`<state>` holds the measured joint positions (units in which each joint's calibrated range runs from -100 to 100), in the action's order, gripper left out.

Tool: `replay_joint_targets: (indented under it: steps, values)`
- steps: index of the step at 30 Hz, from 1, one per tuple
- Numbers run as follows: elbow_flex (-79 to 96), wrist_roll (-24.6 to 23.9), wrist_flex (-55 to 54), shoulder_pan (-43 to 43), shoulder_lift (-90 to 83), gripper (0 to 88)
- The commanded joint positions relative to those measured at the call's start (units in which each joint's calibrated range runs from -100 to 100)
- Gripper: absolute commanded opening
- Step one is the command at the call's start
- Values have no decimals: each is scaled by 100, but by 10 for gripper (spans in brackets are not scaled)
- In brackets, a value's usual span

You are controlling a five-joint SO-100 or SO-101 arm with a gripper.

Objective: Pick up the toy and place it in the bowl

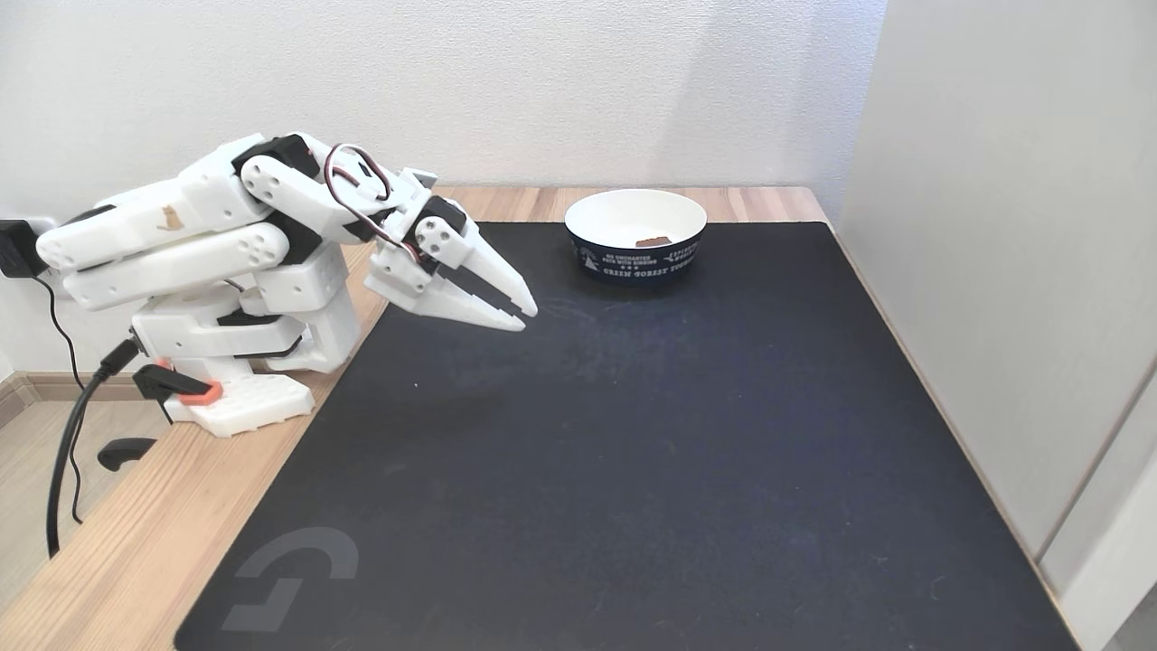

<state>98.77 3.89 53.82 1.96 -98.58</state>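
Fixed view. The bowl [635, 234] stands at the far edge of the dark mat [633, 452] on the wooden worktop [136, 542]. The toy [652, 241] lies inside the bowl, just showing over its near rim. The gripper [526, 317] hangs above the mat, well to the left of the bowl, folded low; its fingers [493, 271] are nearly together and hold nothing.

The little brown toy [653, 241] lies inside the bowl [635, 260] at the back of the black mat [633, 434], and the white claw [526, 316] hangs nearly closed and empty, well apart from it.
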Motion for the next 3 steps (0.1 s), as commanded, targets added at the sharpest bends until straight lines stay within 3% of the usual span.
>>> replay_joint_targets:
  steps: [1,3]
  values:
    - [60,24,-31,-24,-58,25]
    - [60,24,-31,-24,-58,25]
